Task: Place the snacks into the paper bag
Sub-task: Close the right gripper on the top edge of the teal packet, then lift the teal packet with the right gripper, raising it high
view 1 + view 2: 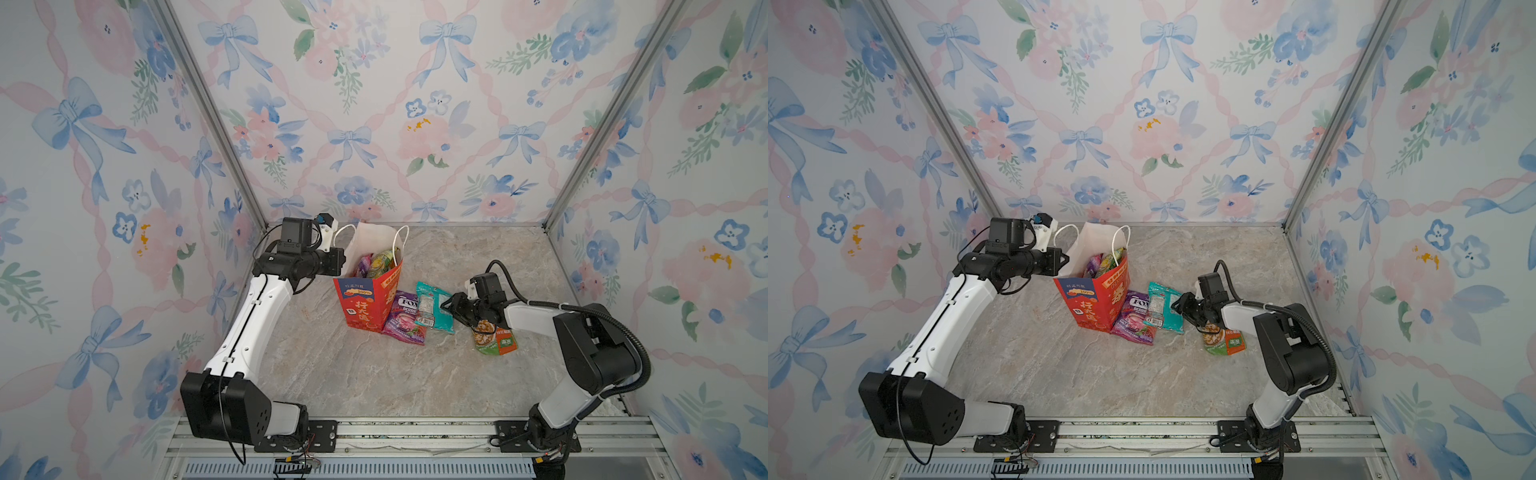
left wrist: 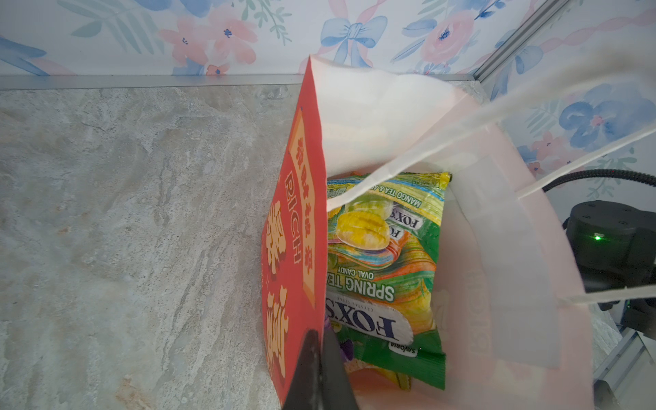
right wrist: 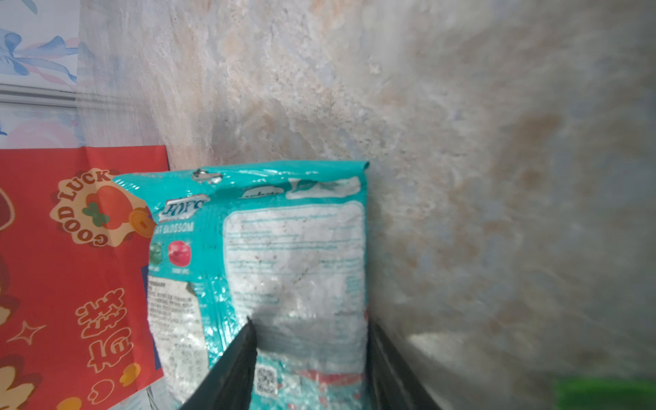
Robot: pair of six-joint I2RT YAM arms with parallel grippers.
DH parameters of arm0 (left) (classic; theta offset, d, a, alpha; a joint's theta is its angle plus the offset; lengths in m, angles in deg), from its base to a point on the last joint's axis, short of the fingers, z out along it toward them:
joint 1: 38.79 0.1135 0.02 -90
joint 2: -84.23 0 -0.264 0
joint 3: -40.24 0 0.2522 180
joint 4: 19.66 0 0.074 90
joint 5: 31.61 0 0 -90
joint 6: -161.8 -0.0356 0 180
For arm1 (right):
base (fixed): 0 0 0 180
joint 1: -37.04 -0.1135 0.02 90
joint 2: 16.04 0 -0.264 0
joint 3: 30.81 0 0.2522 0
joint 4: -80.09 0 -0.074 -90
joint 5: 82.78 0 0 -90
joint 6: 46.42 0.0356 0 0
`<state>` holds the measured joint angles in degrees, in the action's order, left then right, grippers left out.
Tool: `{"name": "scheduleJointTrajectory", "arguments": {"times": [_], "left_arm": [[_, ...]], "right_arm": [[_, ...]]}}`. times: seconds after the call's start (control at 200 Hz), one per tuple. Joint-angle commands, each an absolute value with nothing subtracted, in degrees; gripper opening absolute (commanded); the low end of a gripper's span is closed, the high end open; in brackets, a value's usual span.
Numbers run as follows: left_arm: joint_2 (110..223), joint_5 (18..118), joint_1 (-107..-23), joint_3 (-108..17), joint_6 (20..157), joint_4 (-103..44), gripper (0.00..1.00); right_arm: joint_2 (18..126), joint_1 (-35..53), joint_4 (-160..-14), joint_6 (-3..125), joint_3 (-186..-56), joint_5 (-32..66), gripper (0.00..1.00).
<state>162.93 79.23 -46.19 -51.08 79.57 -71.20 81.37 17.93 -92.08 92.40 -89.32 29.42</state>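
Right hand astride teal FOX'S packet

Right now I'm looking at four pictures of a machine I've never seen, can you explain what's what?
These are two robot arms at a marbled table. Two pictures look down on the whole scene; the other two come from a camera on each arm's wrist. The left hand pinches the wall of a red paper bag, which already holds a green candy packet and others. On the table lie a purple packet, a teal packet and an orange-green packet. The right hand has a finger on either side of the teal packet; whether it grips yet is unclear.
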Motion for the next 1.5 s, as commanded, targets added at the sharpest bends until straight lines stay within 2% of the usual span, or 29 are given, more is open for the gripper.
{"name": "scheduleJointTrajectory", "arguments": {"times": [0.0,0.32,0.48,1.04,1.27,1.495], "left_arm": [[161.74,79.09,-45.76,-50.87,79.86,-72.18,0.0],[161.7,79.23,-45.67,-50.78,79.87,-72.18,0.0],[161.5,79.28,-45.68,-50.78,79.91,-72.11,0.0],[161.75,79.64,-45.68,-50.87,79.99,-72.09,0.0],[162.07,80.06,-45.69,-50.95,79.87,-72.03,0.0],[161.84,80.28,-45.74,-50.78,79.84,-72.05,0.0]], "right_arm": [[82.48,18.32,-93.06,93.37,-88.29,29.77,0.4],[80.74,18.38,-90.74,91.08,-89.69,29.99,0.0],[79.13,18.32,-89.22,90.58,-90.13,30.04,0.0],[60.38,16.67,-72.81,87.41,-99.57,23.34,0.0],[55.57,15.82,-65.31,86.03,-107.27,19.89,0.0],[55.74,13.43,-61.89,84.65,-118.36,18.0,0.0]]}}
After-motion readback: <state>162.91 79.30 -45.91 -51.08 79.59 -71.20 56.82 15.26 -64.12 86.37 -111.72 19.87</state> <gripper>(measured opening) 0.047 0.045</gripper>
